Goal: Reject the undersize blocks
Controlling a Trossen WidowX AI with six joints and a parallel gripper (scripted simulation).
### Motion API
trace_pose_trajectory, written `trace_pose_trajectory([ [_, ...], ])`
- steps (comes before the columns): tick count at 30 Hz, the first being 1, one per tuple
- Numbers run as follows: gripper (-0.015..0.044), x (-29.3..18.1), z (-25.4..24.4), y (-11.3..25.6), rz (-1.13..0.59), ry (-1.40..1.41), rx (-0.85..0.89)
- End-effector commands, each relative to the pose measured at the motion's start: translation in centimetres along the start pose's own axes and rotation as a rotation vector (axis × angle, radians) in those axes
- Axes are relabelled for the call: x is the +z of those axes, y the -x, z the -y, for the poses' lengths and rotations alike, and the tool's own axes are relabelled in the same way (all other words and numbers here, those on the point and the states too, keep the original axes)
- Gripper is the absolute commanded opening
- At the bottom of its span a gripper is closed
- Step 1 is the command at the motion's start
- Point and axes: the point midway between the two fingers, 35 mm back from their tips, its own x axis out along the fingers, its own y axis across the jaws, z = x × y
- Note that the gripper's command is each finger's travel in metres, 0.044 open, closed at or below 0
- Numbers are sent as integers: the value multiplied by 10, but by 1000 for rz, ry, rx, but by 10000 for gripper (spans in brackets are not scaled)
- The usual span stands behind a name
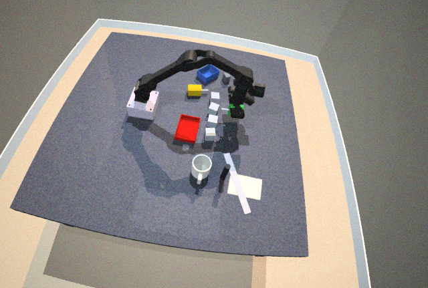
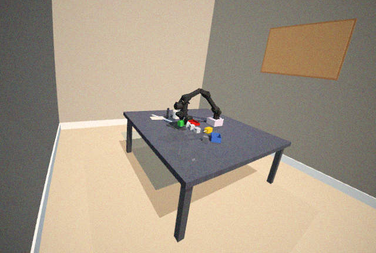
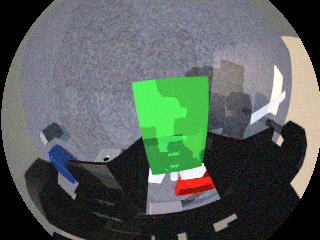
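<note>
Your green GO gauge with its pale pin point(image 1: 231, 107) point(image 2: 181, 122) point(image 3: 172, 125) is gripped in your partly open black claw point(image 1: 237, 110) point(image 2: 185, 120) point(image 3: 175, 150), pin towards the row of four pale steel blocks point(image 1: 212, 119) point(image 2: 191, 127), beyond which the empty red reject tray point(image 1: 187, 128) point(image 2: 193, 122) point(image 3: 194, 185) rests on the dark bench point(image 1: 86, 160) point(image 2: 237, 149) point(image 3: 115, 60).

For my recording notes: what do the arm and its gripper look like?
The arm is black, with chunky rounded joints and slimmer links between them. The gripper is also black, with broad, angular fingers in the wrist view. I can make out no markings or cables at this size.
</note>
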Motion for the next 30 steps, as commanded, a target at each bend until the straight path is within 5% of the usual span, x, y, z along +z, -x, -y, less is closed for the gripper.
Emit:
trace_pose_trajectory([
  [1, 0, 7, -63, 22, 36, -25, -4],
  [6, 0, 4, -113, 32, 47, -45, 0],
  [30, 0, 6, -115, 3, 47, -46, 0],
])
